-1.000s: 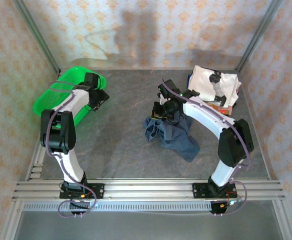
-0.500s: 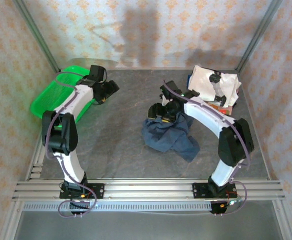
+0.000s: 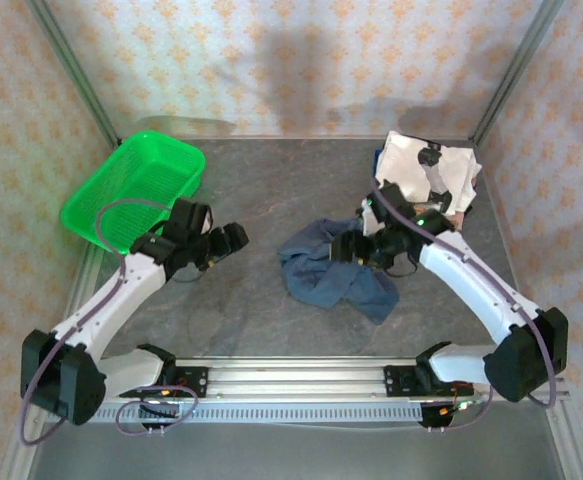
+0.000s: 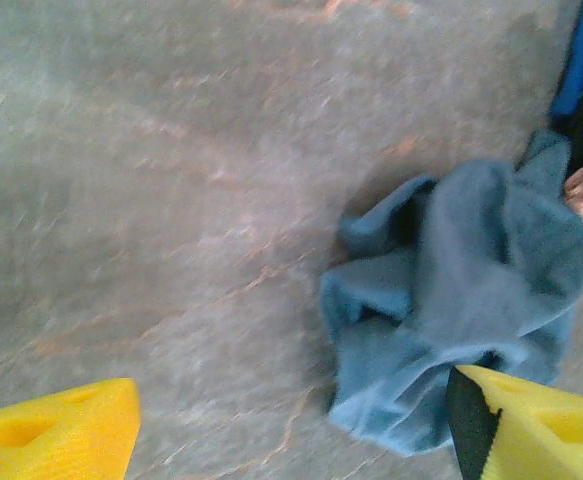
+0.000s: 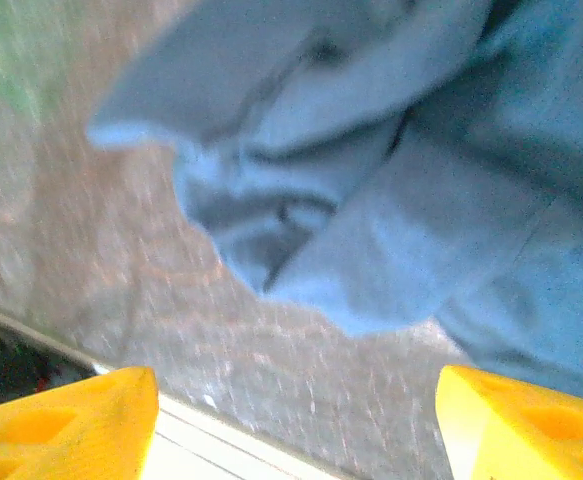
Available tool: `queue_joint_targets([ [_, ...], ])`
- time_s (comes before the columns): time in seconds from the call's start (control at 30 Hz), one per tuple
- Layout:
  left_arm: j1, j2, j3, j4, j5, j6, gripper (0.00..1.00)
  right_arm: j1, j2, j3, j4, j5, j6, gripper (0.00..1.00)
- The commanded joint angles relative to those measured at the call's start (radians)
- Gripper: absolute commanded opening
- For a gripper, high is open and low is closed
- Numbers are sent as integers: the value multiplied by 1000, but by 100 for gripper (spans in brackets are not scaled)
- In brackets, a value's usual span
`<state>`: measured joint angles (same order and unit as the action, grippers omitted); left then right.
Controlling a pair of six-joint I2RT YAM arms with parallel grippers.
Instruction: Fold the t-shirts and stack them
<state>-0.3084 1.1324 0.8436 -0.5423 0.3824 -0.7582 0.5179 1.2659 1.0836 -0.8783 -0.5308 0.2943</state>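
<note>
The slate-blue t-shirt (image 3: 333,272) lies crumpled in the middle of the table. It also shows in the left wrist view (image 4: 461,300) and the right wrist view (image 5: 391,170). My right gripper (image 3: 348,248) hovers over its right part, open, with bare table between the yellow fingers (image 5: 526,425); in its own view the gripper (image 5: 296,430) holds nothing. My left gripper (image 3: 233,238) is open to the left of the shirt, apart from it, and nothing sits in the gripper (image 4: 291,440). A white t-shirt with black patches (image 3: 426,165) rests at the back right, with a bit of brown-orange cloth (image 3: 441,212) under it.
A green mesh basket (image 3: 136,188) stands at the back left against the wall. Metal frame posts rise in the back corners. A rail (image 3: 301,378) runs along the near table edge by the arm bases.
My right gripper opened and let go of the blue shirt, which settled on the table. The left arm swung away from the basket, forward toward the table's middle, with its jaws wider.
</note>
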Motion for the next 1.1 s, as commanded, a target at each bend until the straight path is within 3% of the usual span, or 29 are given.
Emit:
queue_joint_targets([
  [0.0,-17,-77,-76,9,-6,-34,81,83,27,-79,6,33,24,71],
  [0.3,-153,-166,-161,36,-60,-9,81,166,100,-210,133,55,138,66],
  [0.5,-376,-28,-173,203,-68,-89,78,145,61,-263,180,133,202,70],
  [0.63,-480,125,-176,379,-40,-149,72,73,-24,-288,156,133,198,77],
  [0.77,-502,253,-169,482,-22,-175,66,7,-90,-315,140,95,186,80],
  [1.07,-511,478,-103,587,9,-177,61,-16,-156,-323,90,105,176,80],
])
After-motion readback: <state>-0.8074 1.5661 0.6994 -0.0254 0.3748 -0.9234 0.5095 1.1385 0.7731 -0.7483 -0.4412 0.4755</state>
